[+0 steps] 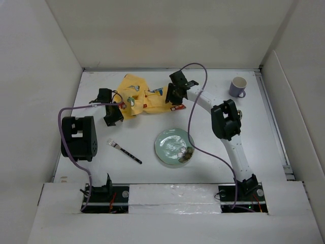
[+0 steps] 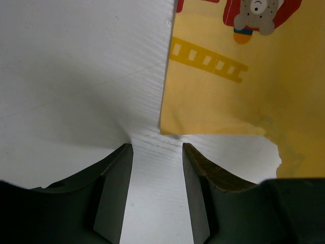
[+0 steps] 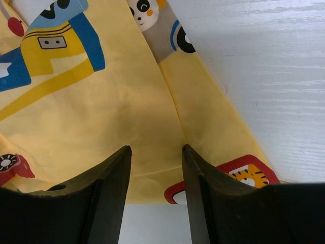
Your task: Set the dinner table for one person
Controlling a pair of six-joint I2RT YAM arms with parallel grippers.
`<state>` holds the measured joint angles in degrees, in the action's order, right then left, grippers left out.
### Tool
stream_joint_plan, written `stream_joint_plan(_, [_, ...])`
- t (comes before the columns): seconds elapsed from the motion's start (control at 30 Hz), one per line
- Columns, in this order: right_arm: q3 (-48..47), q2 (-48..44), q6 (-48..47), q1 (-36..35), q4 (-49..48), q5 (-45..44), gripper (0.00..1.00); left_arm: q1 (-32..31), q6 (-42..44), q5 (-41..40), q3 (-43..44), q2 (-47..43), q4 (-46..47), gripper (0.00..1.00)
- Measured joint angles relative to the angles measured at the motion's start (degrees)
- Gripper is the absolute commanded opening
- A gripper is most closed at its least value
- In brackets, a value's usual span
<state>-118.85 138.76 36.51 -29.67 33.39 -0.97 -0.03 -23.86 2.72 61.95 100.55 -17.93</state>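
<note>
The white dinner table holds a crumpled yellow cloth placemat printed with small cars, at the far middle. My left gripper is open at the placemat's left edge; in the left wrist view only bare table lies between the fingers, the cloth corner just beyond them. My right gripper is open over the placemat's right edge; in the right wrist view the cloth lies under the open fingers. A pale green plate, a fork and a purple mug rest on the table.
White panel walls border the table on the left, back and right. Small items lie on the plate's right rim. Purple cables loop from both arms above the table.
</note>
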Motion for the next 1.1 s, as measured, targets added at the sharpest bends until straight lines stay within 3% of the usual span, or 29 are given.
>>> stream_joint_plan(0.17, [1.36, -1.03, 0.42, -0.59, 0.02, -4.68, 0.56, 0.00, -0.02, -0.26, 0.46, 0.63, 0.68, 0.39])
stream_joint_plan(0.3, [1.51, -1.11, 0.39, -0.83, 0.46, -6.03, 0.48, 0.00, -0.04, -0.76, 0.96, 1.36, 1.57, 0.35])
stream_joint_plan(0.5, [2.36, -1.25, 0.59, -0.90, 0.44, -6.97, 0.24, -0.22, -0.46, -0.85, 1.90, 2.69, 3.65, 0.26])
stream_joint_plan(0.67, [2.71, -1.33, 0.63, -0.90, 0.39, -7.21, 0.07, -0.24, -0.72, -0.74, 1.95, 3.30, 5.09, 0.00])
stream_joint_plan(0.73, [3.15, -1.49, 0.79, -0.90, 0.02, -7.21, 0.00, -0.24, -0.85, -0.74, 1.97, 3.43, 5.29, 0.00])
stream_joint_plan(1.1, [10.38, -11.13, 0.07, -0.50, -2.03, -5.46, 0.00, -0.11, -1.49, 0.90, 2.78, 0.28, 2.34, 0.00])
